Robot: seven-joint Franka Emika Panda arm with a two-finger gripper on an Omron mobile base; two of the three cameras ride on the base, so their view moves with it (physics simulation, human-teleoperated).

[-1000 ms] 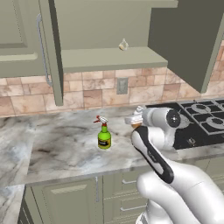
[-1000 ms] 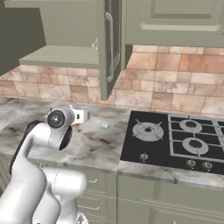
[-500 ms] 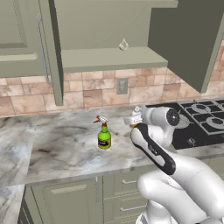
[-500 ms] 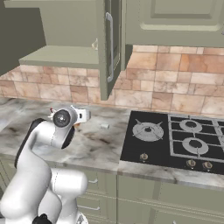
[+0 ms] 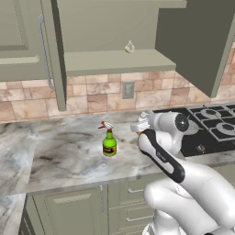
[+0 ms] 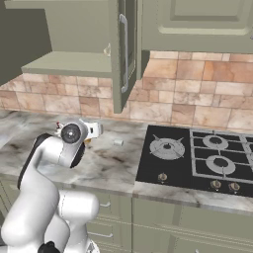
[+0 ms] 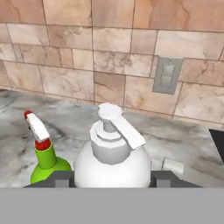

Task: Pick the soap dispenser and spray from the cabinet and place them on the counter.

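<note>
Spray (image 5: 109,144) stands on tabletop (image 5: 64,156) (placed); gripper (image 7: 112,180) clamped on soap dispenser (image 7: 112,153), not yet set down.

One spray (image 5: 109,144); one soap dispenser (image 7: 113,151); one wall socket (image 7: 166,75)

Your arm (image 5: 183,183) is a chain of glossy white, rounded shells, fat as tubes. A black band runs along one link, toward 10 o'clock in the left base view. You'll see a dark round cap (image 6: 70,133) on the joint.
</note>
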